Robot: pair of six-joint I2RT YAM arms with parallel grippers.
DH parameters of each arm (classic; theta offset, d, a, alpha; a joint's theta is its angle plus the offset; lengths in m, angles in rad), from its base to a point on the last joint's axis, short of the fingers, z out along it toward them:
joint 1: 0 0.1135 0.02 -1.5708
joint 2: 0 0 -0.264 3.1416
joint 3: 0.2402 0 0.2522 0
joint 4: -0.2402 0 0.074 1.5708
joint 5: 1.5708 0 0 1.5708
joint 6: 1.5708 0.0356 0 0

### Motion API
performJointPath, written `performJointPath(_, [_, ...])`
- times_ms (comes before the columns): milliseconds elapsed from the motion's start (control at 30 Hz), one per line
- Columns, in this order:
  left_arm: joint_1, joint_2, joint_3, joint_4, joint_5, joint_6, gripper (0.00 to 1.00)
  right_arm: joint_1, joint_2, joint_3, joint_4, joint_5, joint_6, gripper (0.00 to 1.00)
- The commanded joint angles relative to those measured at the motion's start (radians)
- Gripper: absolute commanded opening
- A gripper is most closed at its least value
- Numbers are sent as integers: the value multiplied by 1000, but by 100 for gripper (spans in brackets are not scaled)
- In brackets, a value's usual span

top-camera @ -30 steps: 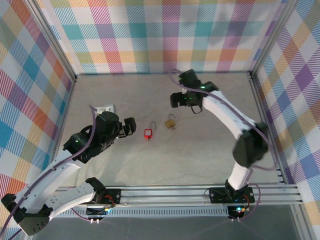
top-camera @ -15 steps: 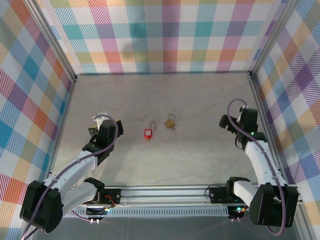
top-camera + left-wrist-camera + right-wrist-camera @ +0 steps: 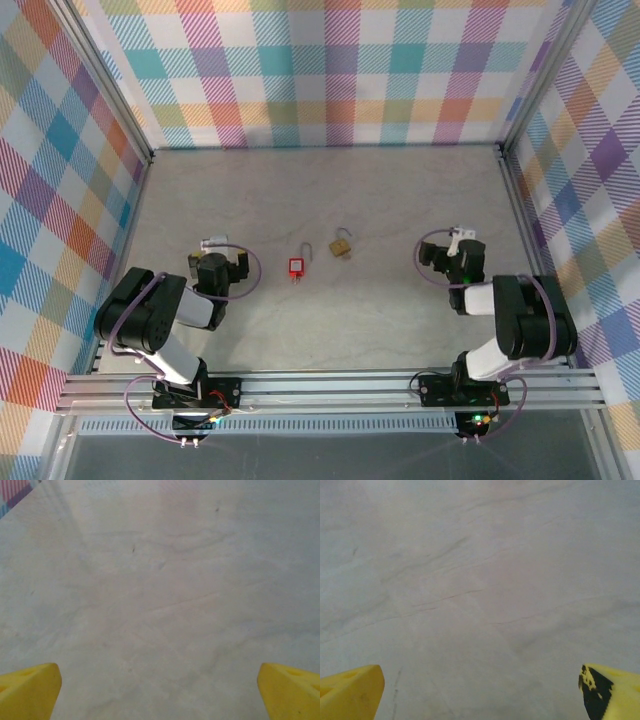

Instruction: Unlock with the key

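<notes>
A small red padlock with a silver shackle (image 3: 297,265) lies near the middle of the pale marbled worktop (image 3: 330,330). A brass padlock (image 3: 342,245) sits just beside it, to the right and a little farther back. Any key is too small to make out. The left arm (image 3: 150,320) and right arm (image 3: 520,325) sit folded low, well apart from both locks. The yellow left fingers (image 3: 30,690) are spread wide over bare worktop with nothing between them, and so are the yellow right fingers (image 3: 352,692).
</notes>
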State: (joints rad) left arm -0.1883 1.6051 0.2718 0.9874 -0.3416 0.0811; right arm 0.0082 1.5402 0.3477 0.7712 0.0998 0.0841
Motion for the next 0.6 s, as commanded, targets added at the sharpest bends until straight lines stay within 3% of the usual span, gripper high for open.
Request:
performJointPath(0, [98, -33, 158, -165, 174, -63, 100, 8, -14, 61, 47, 10, -40, 99])
performJointPath(33, [130, -32, 140, -150, 232, -72, 100, 8, -8, 55, 70, 11, -41, 99])
performJointPath(567, [131, -31, 130, -119, 229, -73, 100, 10, -15, 51, 68, 6, -43, 99])
